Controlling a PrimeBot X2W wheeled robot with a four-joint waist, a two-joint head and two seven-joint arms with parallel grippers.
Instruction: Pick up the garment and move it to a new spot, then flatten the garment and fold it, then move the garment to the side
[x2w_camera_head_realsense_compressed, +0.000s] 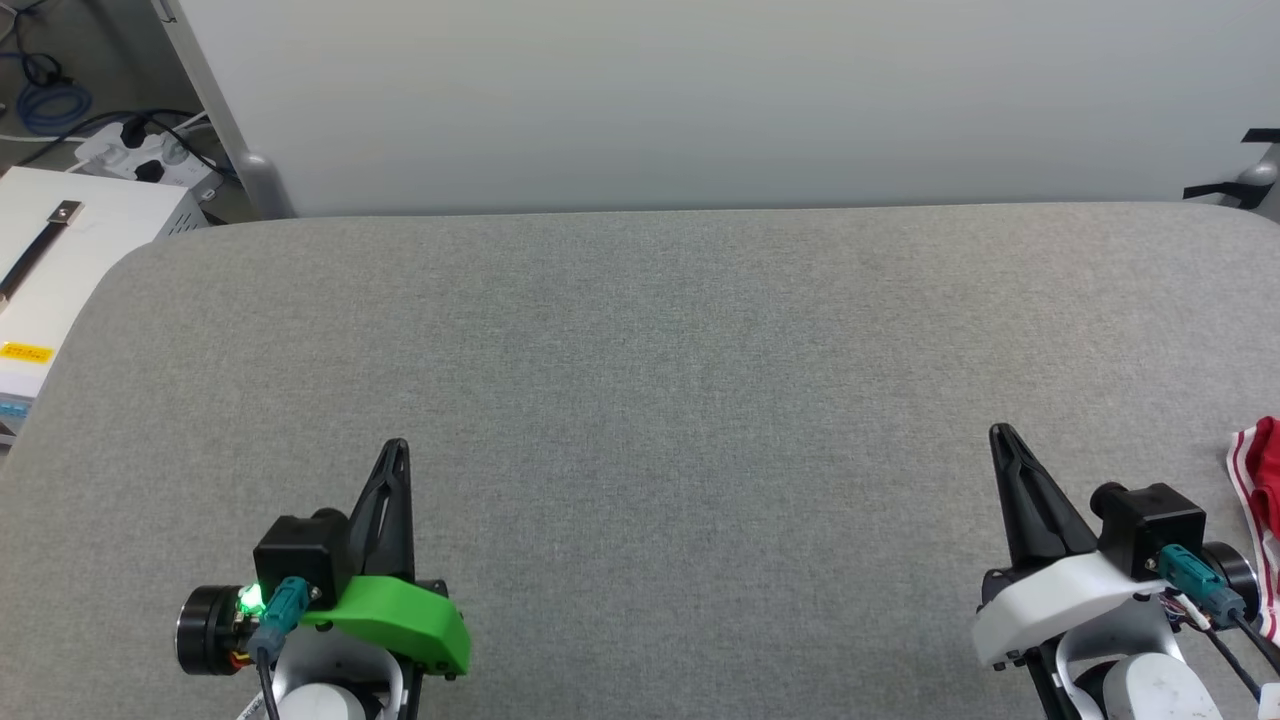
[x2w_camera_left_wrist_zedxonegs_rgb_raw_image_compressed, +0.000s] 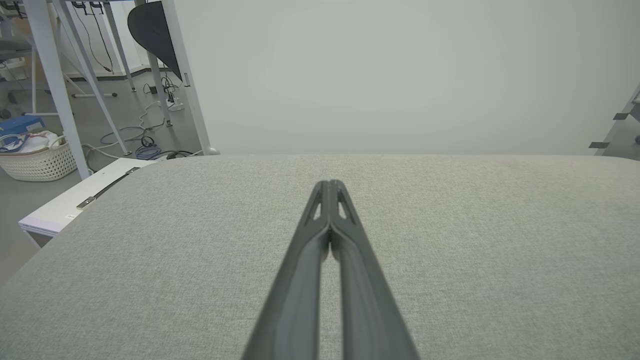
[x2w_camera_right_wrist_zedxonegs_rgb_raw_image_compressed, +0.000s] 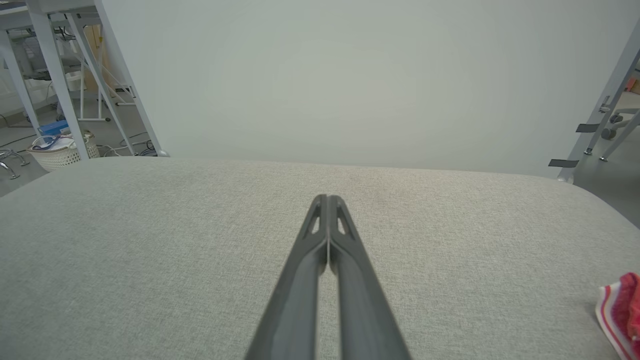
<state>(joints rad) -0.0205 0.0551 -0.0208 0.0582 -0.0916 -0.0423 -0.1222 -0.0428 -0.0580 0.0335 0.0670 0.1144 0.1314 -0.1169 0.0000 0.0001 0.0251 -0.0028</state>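
Red-and-white garment (x2w_camera_head_realsense_compressed: 1262, 500) lies at the far right of the grey table (x2w_camera_head_realsense_compressed: 640, 380), just beside my right gripper (x2w_camera_head_realsense_compressed: 1000, 435). That and my left gripper (x2w_camera_head_realsense_compressed: 397, 447) are closed, empty. Risk: most cloth seems out of frame; a blind pinch may drag it off.

Left gripper (x2w_camera_head_realsense_compressed: 396, 447) at lower left, fingers pressed together, pointing forward. Right gripper (x2w_camera_head_realsense_compressed: 998, 432) at lower right, fingers together too, tilted slightly left. Both empty.
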